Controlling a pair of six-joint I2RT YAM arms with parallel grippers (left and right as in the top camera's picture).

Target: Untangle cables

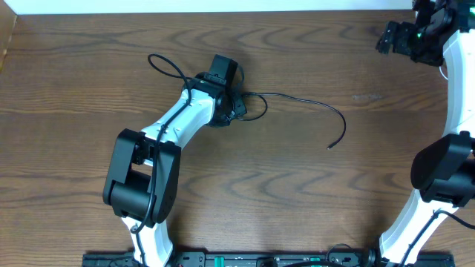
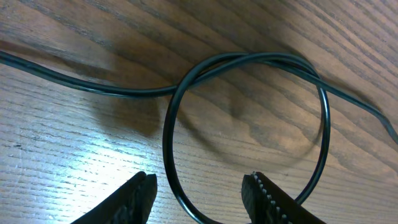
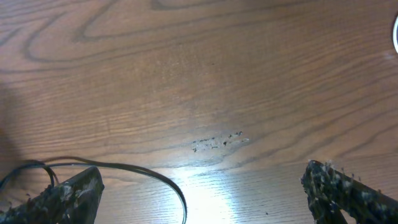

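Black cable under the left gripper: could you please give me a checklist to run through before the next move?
1. The left gripper is open: ok.
2. One side of the black cable loop lies between its fingers: ok.
3. The loop's crossing is in the left wrist view: ok.
4. The right gripper is open, away from the cable: ok.
5. The cable's far end lies free on the table: ok.
6. The white cable is located: cannot tell; none clearly shows.

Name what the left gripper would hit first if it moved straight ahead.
Most likely the black cable: its loop lies just ahead between the left gripper's open fingers, with the table behind.
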